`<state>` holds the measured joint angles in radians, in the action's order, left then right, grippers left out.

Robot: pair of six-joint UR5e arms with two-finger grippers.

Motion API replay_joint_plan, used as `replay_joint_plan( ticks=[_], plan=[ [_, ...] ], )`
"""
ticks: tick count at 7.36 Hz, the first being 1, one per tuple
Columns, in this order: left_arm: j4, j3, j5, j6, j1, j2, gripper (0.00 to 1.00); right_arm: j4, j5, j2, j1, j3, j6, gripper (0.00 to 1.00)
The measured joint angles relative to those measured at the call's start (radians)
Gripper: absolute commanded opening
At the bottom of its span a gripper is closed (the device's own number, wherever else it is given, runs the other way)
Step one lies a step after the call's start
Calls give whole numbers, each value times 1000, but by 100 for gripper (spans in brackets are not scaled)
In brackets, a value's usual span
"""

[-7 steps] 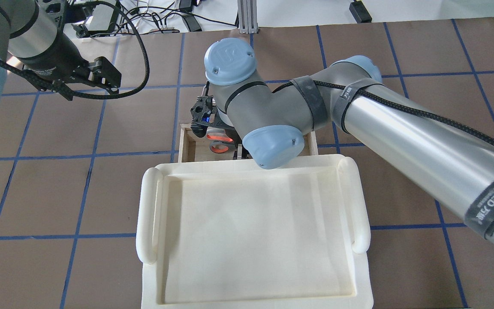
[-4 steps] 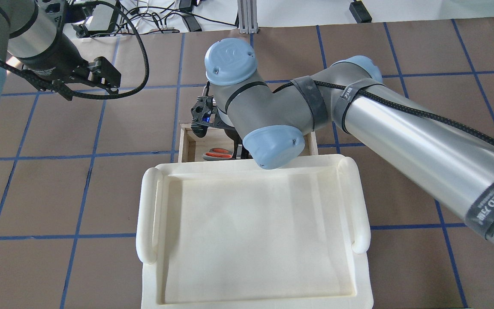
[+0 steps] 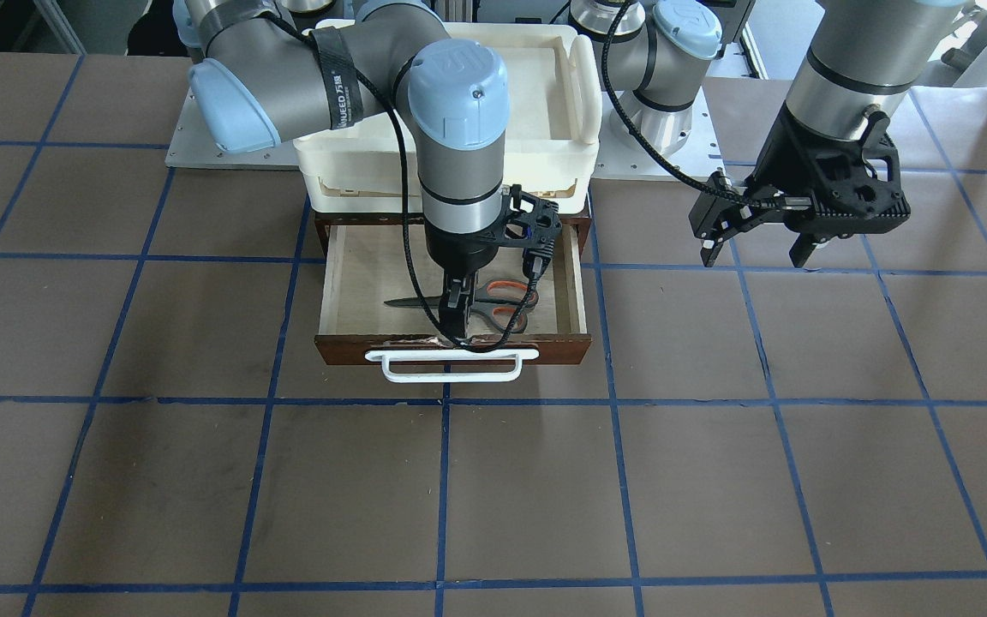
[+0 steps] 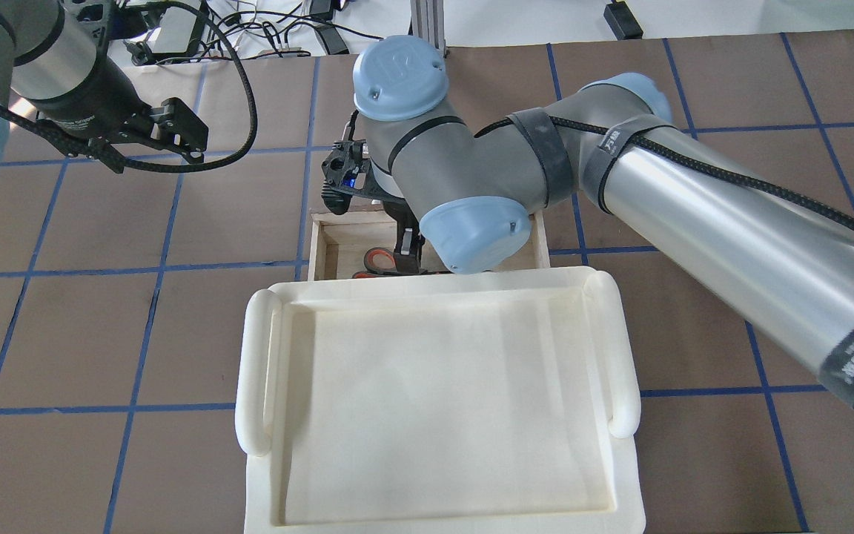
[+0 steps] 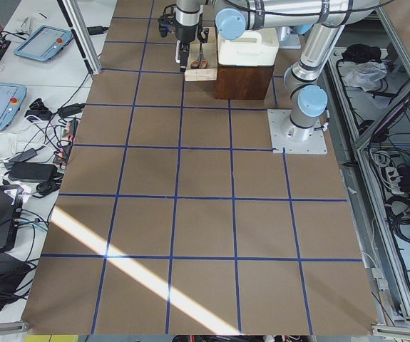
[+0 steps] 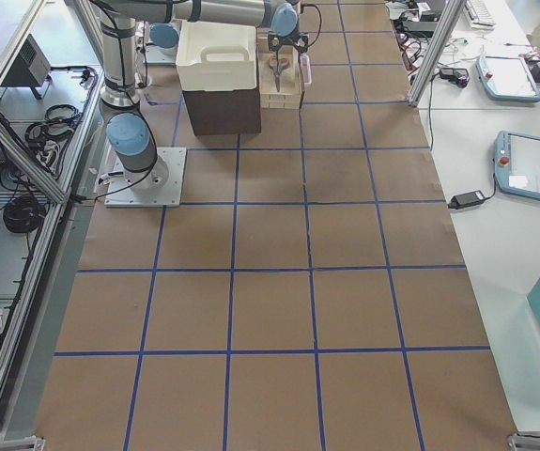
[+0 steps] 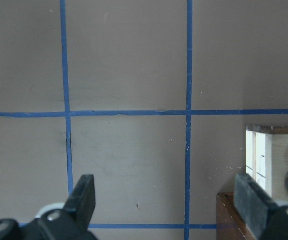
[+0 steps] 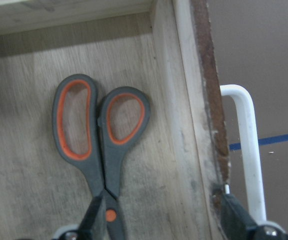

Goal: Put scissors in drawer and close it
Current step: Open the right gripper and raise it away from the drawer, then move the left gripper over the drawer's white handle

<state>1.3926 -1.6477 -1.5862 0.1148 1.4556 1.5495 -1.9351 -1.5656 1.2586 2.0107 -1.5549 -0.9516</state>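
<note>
The scissors (image 3: pixel 493 304) lie flat on the pale floor of the open drawer (image 3: pixel 459 348), blades pointing to that view's left. In the right wrist view the scissors (image 8: pixel 101 135) lie loose, parallel to the drawer's front wall (image 8: pixel 184 100), with the white handle (image 8: pixel 246 145) beyond it. My right gripper (image 3: pixel 457 319) is open and empty. One finger hangs over the scissors' pivot, the other over the front wall. It also shows in the overhead view (image 4: pixel 406 251). My left gripper (image 3: pixel 755 248) is open and empty, above the table beside the drawer.
A cream-white tray (image 4: pixel 256 371) sits on top of the dark cabinet behind the drawer and hides the drawer's rear part from overhead. The brown table with blue grid tape (image 3: pixel 631 480) spreads in front of the drawer.
The scissors have dropped from the right gripper onto the drawer floor. The right gripper has opened and shifted toward the drawer's front wall. The left arm has not moved.
</note>
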Motion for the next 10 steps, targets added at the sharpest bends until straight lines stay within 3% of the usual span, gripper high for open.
replay_joint_plan(
  ticks=[2, 4, 6, 8, 10],
  plan=[
    [3, 5, -1, 0, 1, 2, 100, 176, 32, 47, -109, 86, -23, 83],
    [-11, 9, -3, 4, -10, 19, 100, 286, 35, 112, -302, 116, -39, 82],
    [-22, 7, -1, 21, -19, 45, 100, 312, 19, 156, -503, 115, -111, 80],
    [-42, 11, 4, 15, -19, 71, 100, 331, 16, 210, -608, 61, -210, 79],
    [-122, 32, 5, -76, 9, 121, 100, 322, 14, 260, -636, 2, 24, 80]
  ],
)
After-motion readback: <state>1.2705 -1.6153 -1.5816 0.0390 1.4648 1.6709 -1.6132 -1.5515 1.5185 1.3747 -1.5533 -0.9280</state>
